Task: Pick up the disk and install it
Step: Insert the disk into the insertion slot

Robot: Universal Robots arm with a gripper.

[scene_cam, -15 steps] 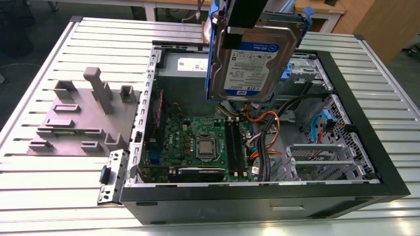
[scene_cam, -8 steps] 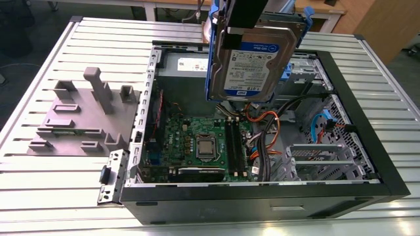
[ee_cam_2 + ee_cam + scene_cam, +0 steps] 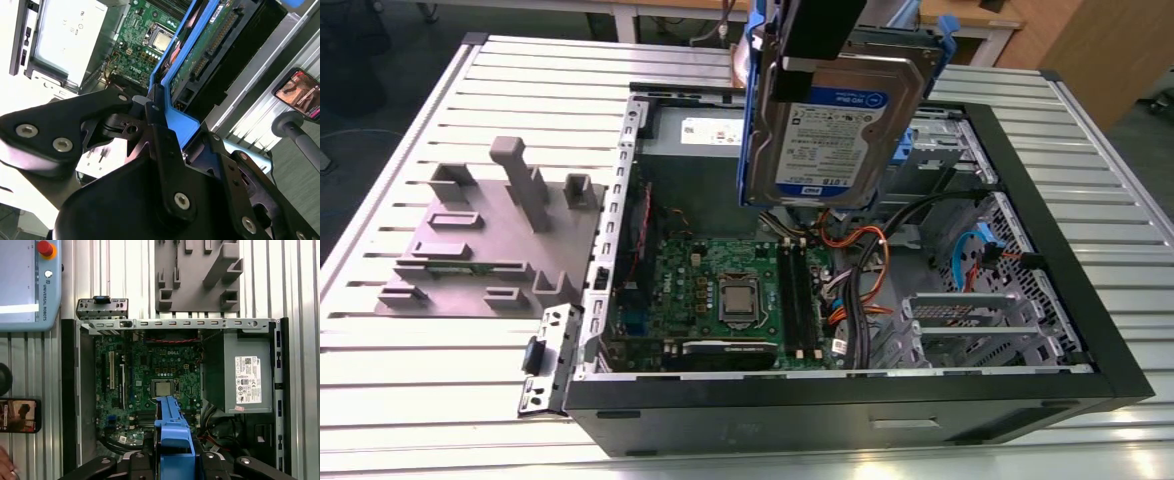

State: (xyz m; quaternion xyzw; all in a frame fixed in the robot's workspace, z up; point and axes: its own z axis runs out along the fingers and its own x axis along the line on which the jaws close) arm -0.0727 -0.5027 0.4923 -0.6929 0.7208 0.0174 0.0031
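Observation:
The disk, a silver hard drive with a white-and-blue label in a bright blue carrier, hangs upright above the open computer case, over its back half. My gripper comes down from above and is shut on the disk's carrier edge. In the second wrist view the black fingers clamp the blue carrier, and the drive's green circuit board faces the camera. In the first wrist view the blue carrier juts out edge-on over the motherboard.
A grey power supply box with a white sticker fills one case corner. Metal drive bays sit at the exterior view's right, cables beside them. A grey fixture plate lies left of the case. A teach pendant, a phone and a hand are nearby.

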